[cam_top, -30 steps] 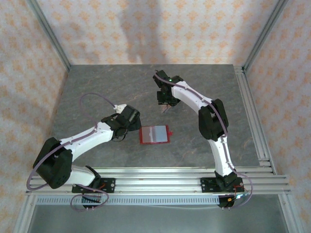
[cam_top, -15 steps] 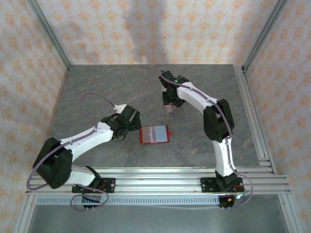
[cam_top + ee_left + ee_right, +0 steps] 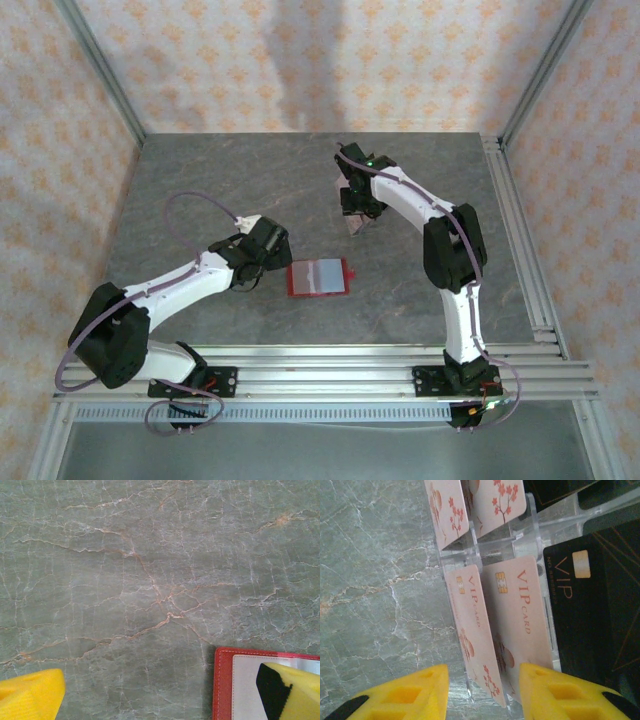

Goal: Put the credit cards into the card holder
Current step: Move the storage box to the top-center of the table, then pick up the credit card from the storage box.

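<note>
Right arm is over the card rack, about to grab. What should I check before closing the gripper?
1. Right gripper open: ok, fingers apart.
2. Credit cards within reach: ok, two pink ones stand in the clear rack just ahead of the fingers.
3. Single card lined up: not ok, both pink cards fall within the gap.
4. Card holder open and flat: ok, grey inside facing up.
5. Left gripper steadying the holder: not ok; it is open, one finger above the holder's corner, not touching it.

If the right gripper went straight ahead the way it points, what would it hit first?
Probably the pink cards standing in the clear rack, straight ahead of the open right gripper; depth is unclear.
</note>
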You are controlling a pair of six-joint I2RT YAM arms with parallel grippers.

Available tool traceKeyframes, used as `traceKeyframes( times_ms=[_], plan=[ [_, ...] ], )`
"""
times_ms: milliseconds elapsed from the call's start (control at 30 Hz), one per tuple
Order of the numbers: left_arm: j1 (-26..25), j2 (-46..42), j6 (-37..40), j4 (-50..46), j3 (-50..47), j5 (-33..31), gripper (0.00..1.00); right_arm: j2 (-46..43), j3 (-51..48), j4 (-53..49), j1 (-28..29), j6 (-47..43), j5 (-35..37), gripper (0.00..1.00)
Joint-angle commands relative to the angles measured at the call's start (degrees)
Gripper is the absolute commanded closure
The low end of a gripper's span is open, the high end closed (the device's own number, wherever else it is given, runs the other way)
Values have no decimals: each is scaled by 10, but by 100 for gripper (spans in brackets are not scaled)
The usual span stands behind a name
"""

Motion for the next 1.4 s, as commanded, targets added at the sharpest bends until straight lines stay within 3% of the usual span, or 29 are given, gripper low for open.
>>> traceKeyframes(
  times_ms=[0,767,1067,1367],
  plan=[
    [5,8,-8,5,-2,-2,0,-1,33,-38,5,-17,19,60],
    [5,18,-9,9,0,-1,0,72,60,-52,10,-33,28,69],
    [5,22,-9,12,-2,0,0,68,65,-53,12,-33,18,76],
    [5,25,-9,14,-1,3,0,52,71,-55,12,-32,20,76]
  ],
)
